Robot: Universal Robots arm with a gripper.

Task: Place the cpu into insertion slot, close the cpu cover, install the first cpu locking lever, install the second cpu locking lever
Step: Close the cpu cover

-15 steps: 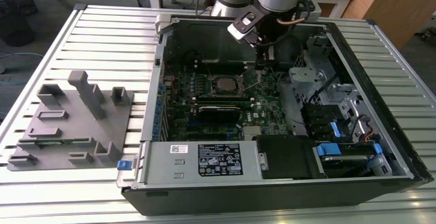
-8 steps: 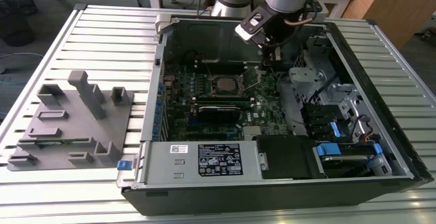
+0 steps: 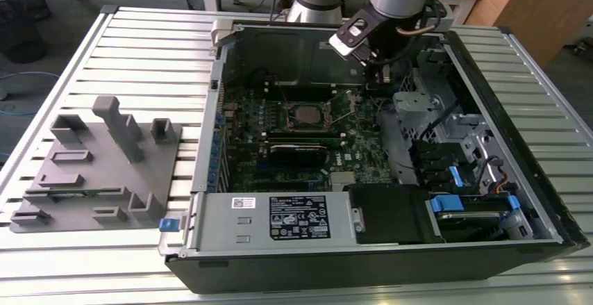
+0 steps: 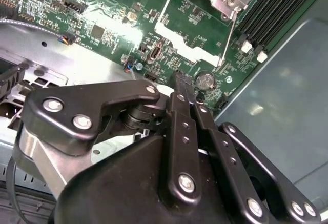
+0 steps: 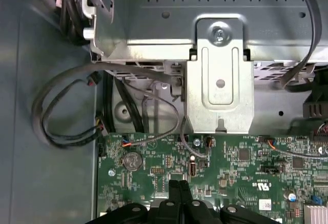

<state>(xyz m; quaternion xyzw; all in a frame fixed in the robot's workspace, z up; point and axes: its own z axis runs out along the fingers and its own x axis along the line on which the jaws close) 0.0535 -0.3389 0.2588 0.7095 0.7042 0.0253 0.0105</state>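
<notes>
Hovering clenched on nothing, the black linkage gripper (image 4: 182,80) hangs near the silver-rimmed square insertion slot (image 3: 298,102) where the small dull-grey square cpu (image 3: 298,114) already sits, so latching a thin wire locking lever (image 4: 230,34) seems in hand, needing a careful sideways hook.

I am looking at a bench (image 3: 139,41) topped with pale ribbed metal slats. Two things sit directly on it. An open computer case (image 3: 371,274) lies on its side toward the exterior view's right, its black wall nearest the camera. On the exterior view's left, just beside the case, rests a grey moulded fixture (image 3: 93,180) with upright posts and pockets. A small blue piece (image 3: 168,224) sits at the case's near corner, between the two.
</notes>
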